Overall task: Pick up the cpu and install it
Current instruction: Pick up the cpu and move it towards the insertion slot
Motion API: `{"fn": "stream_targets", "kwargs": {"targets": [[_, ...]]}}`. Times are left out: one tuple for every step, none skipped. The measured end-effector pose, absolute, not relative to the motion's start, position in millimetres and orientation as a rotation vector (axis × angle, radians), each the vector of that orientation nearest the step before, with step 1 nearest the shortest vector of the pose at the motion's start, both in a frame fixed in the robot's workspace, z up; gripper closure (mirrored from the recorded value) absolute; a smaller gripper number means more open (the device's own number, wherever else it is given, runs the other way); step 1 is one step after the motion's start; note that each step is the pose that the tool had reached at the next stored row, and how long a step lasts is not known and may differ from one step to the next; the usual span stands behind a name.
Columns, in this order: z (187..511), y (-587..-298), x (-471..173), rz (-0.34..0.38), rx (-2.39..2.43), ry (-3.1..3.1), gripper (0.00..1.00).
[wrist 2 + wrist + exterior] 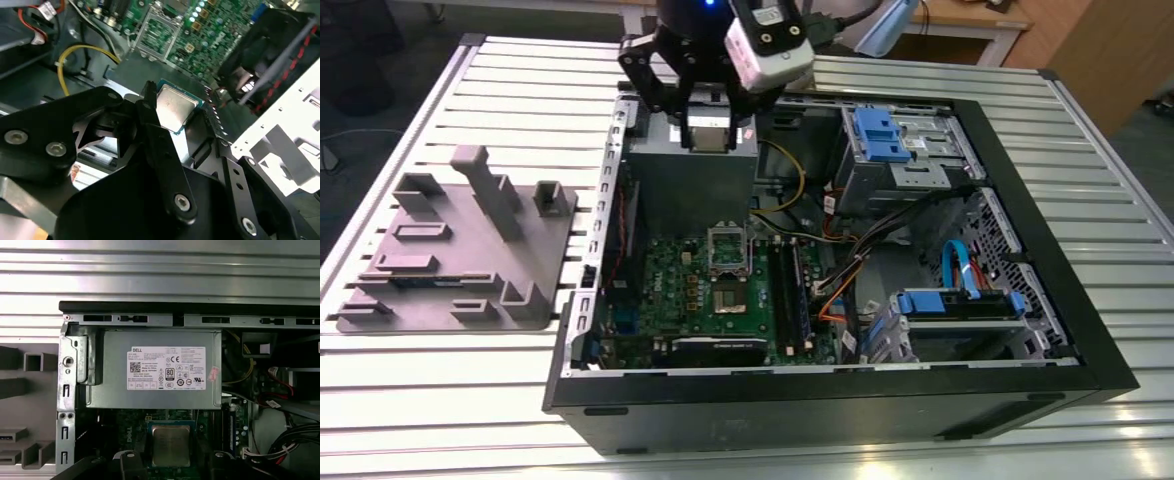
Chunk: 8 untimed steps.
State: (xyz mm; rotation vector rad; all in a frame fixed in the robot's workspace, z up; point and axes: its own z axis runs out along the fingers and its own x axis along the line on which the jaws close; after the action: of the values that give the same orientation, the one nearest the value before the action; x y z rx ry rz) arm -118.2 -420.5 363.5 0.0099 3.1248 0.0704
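Observation:
The cpu [710, 131] [172, 107] [171, 444] is a small square chip with a pale metal top, and it hangs in the air with my gripper [711, 122] [176, 112] [172, 460] shut on its edges. In the exterior view I hold it over the far part of the open computer case, above the grey power supply box [690, 185]. The silvery socket frame [727, 250] [160, 30] on the green board [720, 300] lies lower and nearer to the camera, with its lid raised.
A grey tray [454, 250] with raised holders lies outside the case on the exterior view's left. Inside the black case [854, 400] are blue drive brackets [887, 135], a yellow cable [75, 52], coloured wires [854, 270] and a black fan [275, 50].

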Motion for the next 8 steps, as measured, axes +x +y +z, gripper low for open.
{"fn": "stream_targets", "kwargs": {"targets": [[363.6,-420.5,-115.1,0.07,0.01,3.125,0.53],[363.6,-420.5,-112.1,0.07,0.01,3.125,0.53],[363.6,-420.5,-109.5,0.07,0.01,3.125,0.53],[363.6,-420.5,-107.8,0.07,0.01,3.125,0.53],[363.6,-420.5,-107.2,0.07,0.01,3.125,0.53],[363.6,-420.5,-107.2,0.07,0.01,3.125,0.53],[363.6,-420.5,-107.2,0.07,0.01,3.125,0.53],[363.6,-420.5,-107.2,0.07,0.01,3.125,0.53]]}}
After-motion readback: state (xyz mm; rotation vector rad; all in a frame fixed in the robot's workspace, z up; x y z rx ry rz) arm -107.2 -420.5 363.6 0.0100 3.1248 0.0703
